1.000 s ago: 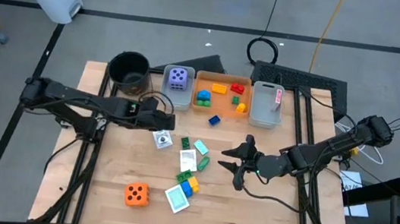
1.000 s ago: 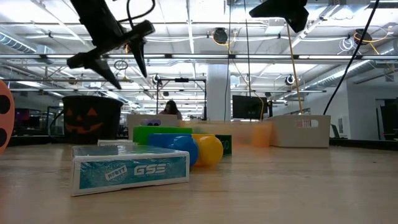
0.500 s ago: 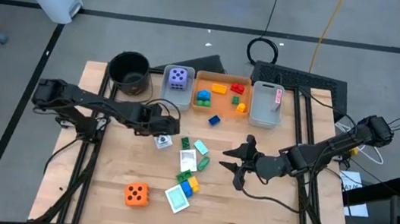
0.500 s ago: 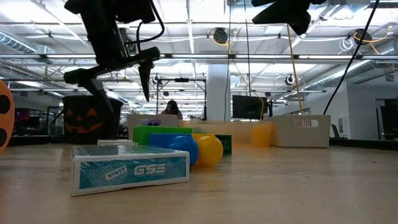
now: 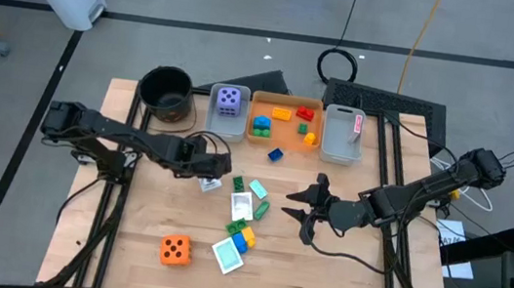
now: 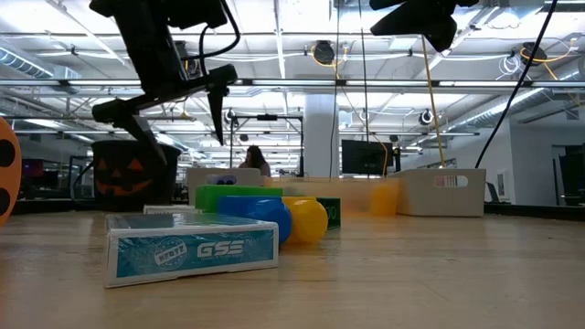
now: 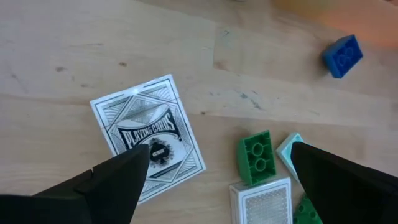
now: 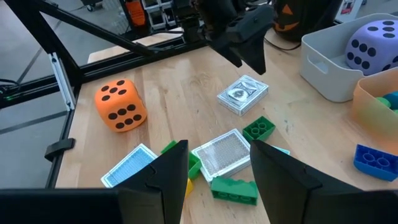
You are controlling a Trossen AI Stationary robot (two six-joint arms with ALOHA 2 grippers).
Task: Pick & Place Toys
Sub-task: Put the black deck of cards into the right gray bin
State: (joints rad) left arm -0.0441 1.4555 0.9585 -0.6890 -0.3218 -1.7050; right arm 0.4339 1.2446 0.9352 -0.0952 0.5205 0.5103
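A white card box (image 7: 148, 135) lies flat on the table, with my left gripper (image 5: 219, 167) open just above it and the left finger covering part of it in the left wrist view. Beside it lie a green brick (image 7: 256, 157) and a heap of cards and bricks (image 5: 244, 213). An orange die (image 5: 175, 248) rests near the front edge, and a purple die (image 5: 230, 101) sits in a grey bin. A lone blue brick (image 5: 275, 153) lies before the orange bin. My right gripper (image 5: 303, 209) hangs open to the right of the heap and holds nothing.
A round black pot (image 5: 165, 91) stands at the back left. Right of it are the orange bin (image 5: 287, 100) with several bricks and another grey bin (image 5: 339, 152). In the low view a teal card box (image 6: 192, 249) lies nearest the camera.
My left gripper has gone down and slightly toward the table's front edge, coming over the white card box. It has rolled somewhat, and its fingers have spread a little wider.
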